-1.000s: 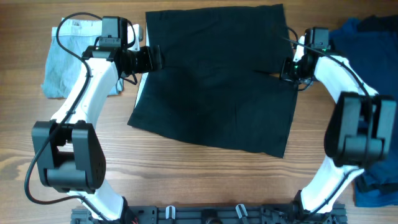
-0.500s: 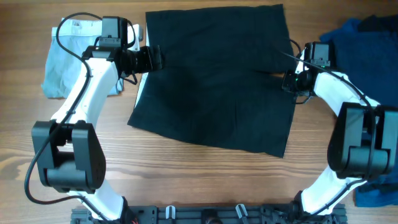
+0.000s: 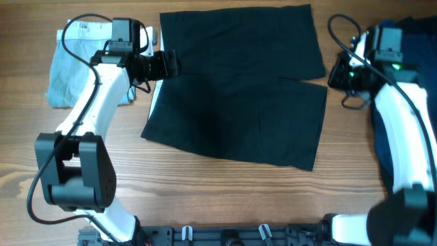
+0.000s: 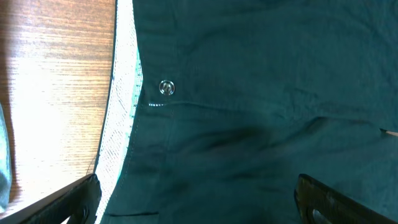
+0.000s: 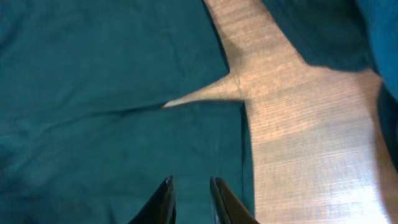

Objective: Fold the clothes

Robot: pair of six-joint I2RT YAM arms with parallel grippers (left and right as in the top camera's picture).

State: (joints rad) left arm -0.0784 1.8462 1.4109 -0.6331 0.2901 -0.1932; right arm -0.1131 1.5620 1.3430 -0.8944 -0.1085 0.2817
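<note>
The black shorts (image 3: pixel 239 89) lie spread flat on the wooden table, with the waistband to the left and the legs to the right. My left gripper (image 3: pixel 168 65) hovers at the waistband edge, open wide and empty. In the left wrist view (image 4: pixel 196 191) it is above the snap button (image 4: pixel 166 88) and the white inner waistband (image 4: pixel 121 130). My right gripper (image 3: pixel 336 74) is just right of the notch between the legs (image 5: pixel 205 96). Its fingers (image 5: pixel 166 198) stand a narrow gap apart with nothing between them.
A pale blue denim piece (image 3: pixel 72 65) lies folded at the far left, behind the left arm. Dark blue garments (image 3: pixel 413 37) are piled at the right edge, also seen in the right wrist view (image 5: pixel 323 31). More blue cloth (image 3: pixel 410 205) lies at the lower right.
My right gripper has drawn back to the right, off the shorts' leg notch, towards the dark blue pile. The left arm and the shorts have not moved.
</note>
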